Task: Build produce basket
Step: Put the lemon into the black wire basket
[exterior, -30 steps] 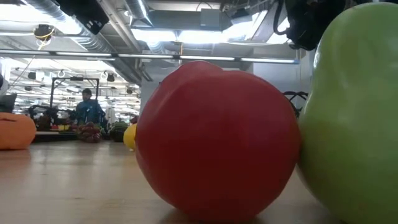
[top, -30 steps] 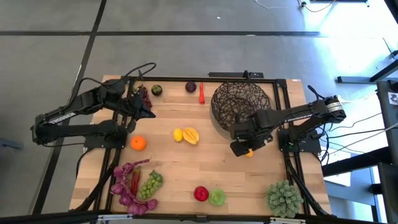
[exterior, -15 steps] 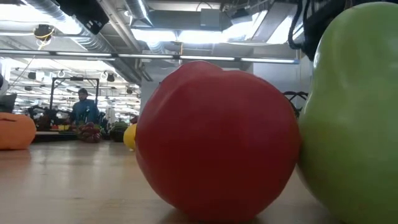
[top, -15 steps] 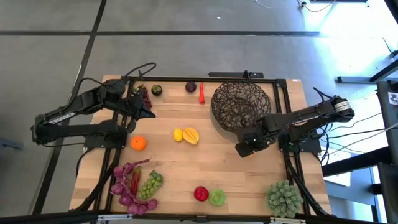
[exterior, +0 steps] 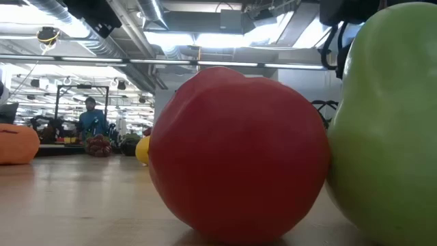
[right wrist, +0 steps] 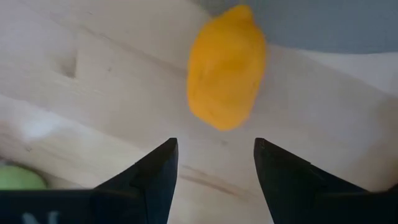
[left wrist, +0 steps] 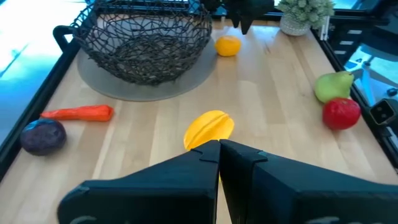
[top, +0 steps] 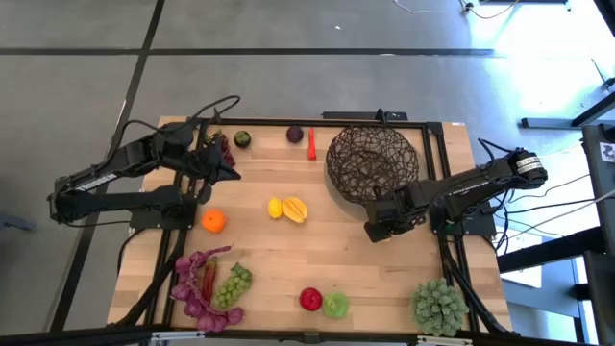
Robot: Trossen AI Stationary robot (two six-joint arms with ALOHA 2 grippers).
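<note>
One fruit is in play: the yellow-orange fruit (right wrist: 227, 65), lying on the table (top: 356, 269) just near-right of the basket (top: 373, 159), at the edge of the grey mat (left wrist: 186, 84) under it. Your R gripper (top: 382, 226) hangs right over it, so the high view hides the fruit. The R wrist view shows it just ahead of the fingertips, not btwn them. Jaws on the R are apart w/ nothing in them.

L gripper (left wrist: 219, 152) waits at the far-left of the table, jaws closed and empty.

Basket looks empty, so you're at the start of the job, on the first pick. The rest of the produce is scattered:
- orange (top: 213, 221) at left
- lemon (top: 275, 208) and mango (top: 294, 209) mid-table
- red apple (top: 310, 299) and green fruit (top: 335, 305) at the near edge
- grapes (top: 233, 285) and purple onion-like bulbs near-left
- chilli (top: 311, 144) and dark fruits along the far edge

Next move, as I judge it: bring the R gripper down and fwd so the fruit sits btwn the fingers, across its narrow waist, then close. It's rounded and smooth, so prob. rolls if one finger nudges it first; centre up before you squeeze. Then lift clear of the rim and go far-left a touch to drop it in the basket.
</note>
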